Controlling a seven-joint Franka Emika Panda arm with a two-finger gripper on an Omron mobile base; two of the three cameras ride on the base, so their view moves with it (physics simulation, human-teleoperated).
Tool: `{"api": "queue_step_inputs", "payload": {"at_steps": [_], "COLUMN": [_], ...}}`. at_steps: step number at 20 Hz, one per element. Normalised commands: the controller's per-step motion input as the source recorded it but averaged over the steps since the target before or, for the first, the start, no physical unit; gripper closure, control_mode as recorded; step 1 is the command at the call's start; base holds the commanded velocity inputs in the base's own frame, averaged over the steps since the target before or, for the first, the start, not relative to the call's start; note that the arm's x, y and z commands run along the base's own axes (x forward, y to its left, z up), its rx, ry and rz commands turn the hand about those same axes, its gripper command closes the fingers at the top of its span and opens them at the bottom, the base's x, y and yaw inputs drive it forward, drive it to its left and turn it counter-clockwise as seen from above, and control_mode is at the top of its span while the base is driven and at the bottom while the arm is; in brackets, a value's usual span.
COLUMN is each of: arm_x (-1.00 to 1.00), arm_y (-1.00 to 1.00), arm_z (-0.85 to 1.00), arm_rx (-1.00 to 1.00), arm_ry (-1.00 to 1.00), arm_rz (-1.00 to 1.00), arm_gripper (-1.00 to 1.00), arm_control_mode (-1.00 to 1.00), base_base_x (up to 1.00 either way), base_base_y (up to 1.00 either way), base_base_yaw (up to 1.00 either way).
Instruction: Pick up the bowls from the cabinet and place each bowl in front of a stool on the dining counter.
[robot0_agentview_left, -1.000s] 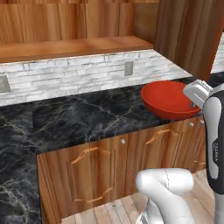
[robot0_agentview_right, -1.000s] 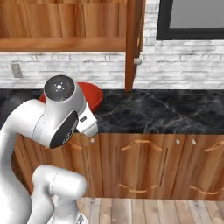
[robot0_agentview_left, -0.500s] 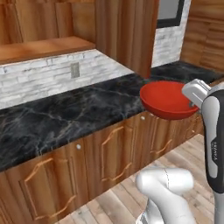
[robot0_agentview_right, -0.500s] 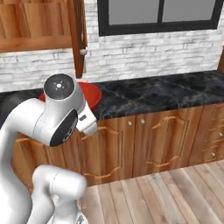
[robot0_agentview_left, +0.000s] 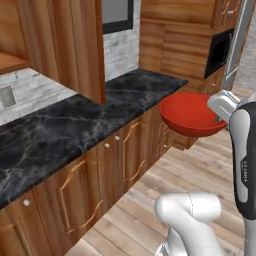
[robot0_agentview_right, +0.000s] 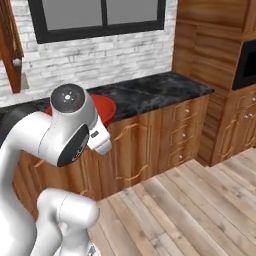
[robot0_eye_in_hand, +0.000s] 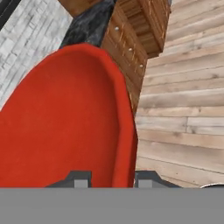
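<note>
Gripper (robot0_eye_in_hand: 112, 178) clamps the rim of the red bowl (robot0_agentview_left: 189, 114), carried level in mid-air just beside the black counter (robot0_agentview_left: 75, 127), above the plank floor (robot0_agentview_right: 200, 200).

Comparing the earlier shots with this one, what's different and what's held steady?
The base has turned along the wall counter: the shelf has slid out of frame, while a window and plank floor have come into view. The pincer stays clamped on the red bowl rim, carried in the same pose.
</note>
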Motion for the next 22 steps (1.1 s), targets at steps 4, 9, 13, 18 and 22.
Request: {"api": "queue_step_inputs", "payload": {"at_steps": [4, 9, 13, 18, 22], "arm_x": [0.00, 0.00, 0.00, 0.00, 0.00], "arm_y": [0.00, 0.00, 0.00, 0.00, 0.00], "arm_z": [0.00, 0.00, 0.00, 0.00, 0.00], "arm_rx": [0.00, 0.00, 0.00, 0.00, 0.00], "arm_ry": [0.00, 0.00, 0.00, 0.00, 0.00], "arm_rz": [0.00, 0.00, 0.00, 0.00, 0.00], "arm_gripper": [1.00, 1.00, 1.00, 1.00, 1.00], "arm_control_mode": [1.00, 1.00, 1.00, 1.00, 1.00], "base_base_x": [0.00, 0.09, 0.42, 0.99, 1.00], "base_base_y": [-0.47, -0.43, -0.42, -0.27, -0.19], "base_base_yaw": [-0.55, -0.62, -0.58, -0.50, -0.45]}}
